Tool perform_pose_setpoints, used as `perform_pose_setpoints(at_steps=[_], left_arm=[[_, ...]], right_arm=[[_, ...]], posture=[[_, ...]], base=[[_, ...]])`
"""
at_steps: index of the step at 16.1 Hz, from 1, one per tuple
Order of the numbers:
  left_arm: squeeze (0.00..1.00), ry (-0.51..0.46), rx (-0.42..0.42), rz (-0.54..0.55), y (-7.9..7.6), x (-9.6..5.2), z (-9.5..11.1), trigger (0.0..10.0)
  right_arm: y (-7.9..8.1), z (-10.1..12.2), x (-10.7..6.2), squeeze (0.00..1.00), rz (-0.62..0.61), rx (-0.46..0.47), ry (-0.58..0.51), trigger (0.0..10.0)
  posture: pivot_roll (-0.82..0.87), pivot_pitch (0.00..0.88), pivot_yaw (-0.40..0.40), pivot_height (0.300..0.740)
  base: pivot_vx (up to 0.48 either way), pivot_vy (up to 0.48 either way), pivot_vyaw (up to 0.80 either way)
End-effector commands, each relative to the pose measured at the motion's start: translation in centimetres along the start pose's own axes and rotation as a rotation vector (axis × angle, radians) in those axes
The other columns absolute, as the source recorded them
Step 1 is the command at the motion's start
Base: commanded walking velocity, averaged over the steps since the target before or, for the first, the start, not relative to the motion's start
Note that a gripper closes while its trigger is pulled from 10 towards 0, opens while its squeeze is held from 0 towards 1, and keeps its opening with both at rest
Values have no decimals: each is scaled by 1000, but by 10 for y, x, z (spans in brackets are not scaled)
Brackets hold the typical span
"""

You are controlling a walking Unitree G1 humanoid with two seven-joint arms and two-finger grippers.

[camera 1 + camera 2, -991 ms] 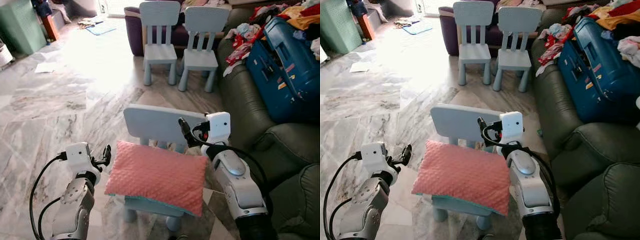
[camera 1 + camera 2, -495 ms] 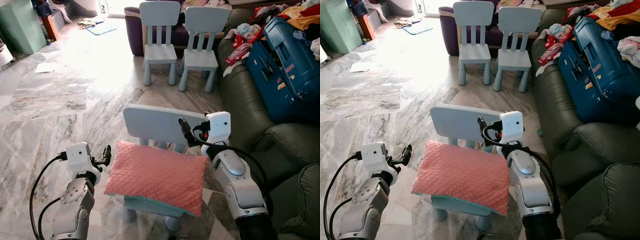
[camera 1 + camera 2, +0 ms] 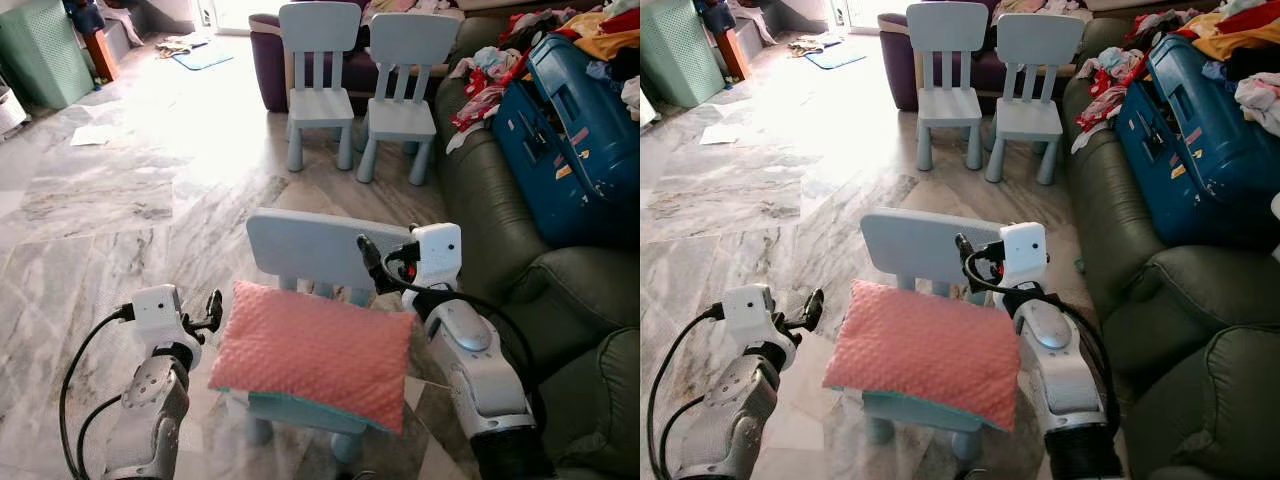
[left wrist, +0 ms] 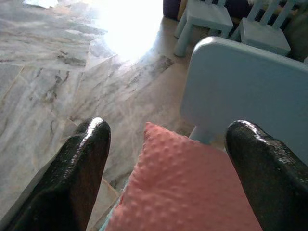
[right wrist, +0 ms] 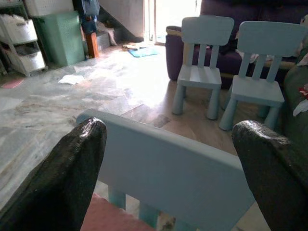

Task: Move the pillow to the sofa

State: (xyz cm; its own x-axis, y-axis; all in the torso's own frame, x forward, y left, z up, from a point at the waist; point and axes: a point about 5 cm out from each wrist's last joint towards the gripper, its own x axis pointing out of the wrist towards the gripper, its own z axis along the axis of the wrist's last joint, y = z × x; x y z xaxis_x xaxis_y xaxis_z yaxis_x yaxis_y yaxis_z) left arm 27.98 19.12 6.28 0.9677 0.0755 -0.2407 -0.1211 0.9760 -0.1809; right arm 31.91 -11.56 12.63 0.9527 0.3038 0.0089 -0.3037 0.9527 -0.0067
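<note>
A pink, bumpy-textured pillow (image 3: 313, 355) lies on the seat of a small pale-blue plastic chair (image 3: 300, 245), with the left claw (image 3: 213, 308) spread open empty beside its left edge, the right claw (image 3: 368, 262) open by the chair back, and the dark green leather sofa (image 3: 500, 215) beyond.

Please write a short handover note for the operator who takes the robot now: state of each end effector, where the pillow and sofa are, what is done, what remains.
Left end effector: open, holding nothing, at the left edge of the pink pillow.
Right end effector: open, holding nothing, above the pillow's right rear corner, by the backrest of the light blue child chair.
The pillow lies on that chair's seat, not yet gripped.
The dark green sofa is on the robot's right; a blue suitcase and clothes take up its far part.
Done: both arms are placed around the pillow.
Left: grip, lift, carry to a free sofa cushion, release.
</note>
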Motion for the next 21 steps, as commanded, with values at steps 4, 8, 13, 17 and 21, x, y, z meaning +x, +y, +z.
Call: perform_pose_setpoints(at_steps=[4,8,13,17,21], left_arm=[[0,-15,-1,3,-5,10,-3,10000],[0,-30,-23,13,-11,11,-7,10000],[0,-21,5,-16,-7,11,-7,10000],[0,-22,17,-44,-5,14,-1,10000],[0,-30,33,-59,-9,14,3,10000]], right_arm=[[-11,-5,2,0,-10,-28,13,10000],[-24,-10,-1,0,-45,-14,38,10000],[-25,-9,2,0,-110,-9,9,10000],[-33,-8,3,0,-182,37,2,10000],[-36,-9,3,0,-204,32,0,10000]], posture=[[-44,0,-118,740],[-39,0,-133,740],[-51,0,-74,740],[-66,0,-40,740],[-64,0,-23,740]], base=[[0,0,0],[0,0,0],[0,0,0],[0,0,0],[0,0,0]])
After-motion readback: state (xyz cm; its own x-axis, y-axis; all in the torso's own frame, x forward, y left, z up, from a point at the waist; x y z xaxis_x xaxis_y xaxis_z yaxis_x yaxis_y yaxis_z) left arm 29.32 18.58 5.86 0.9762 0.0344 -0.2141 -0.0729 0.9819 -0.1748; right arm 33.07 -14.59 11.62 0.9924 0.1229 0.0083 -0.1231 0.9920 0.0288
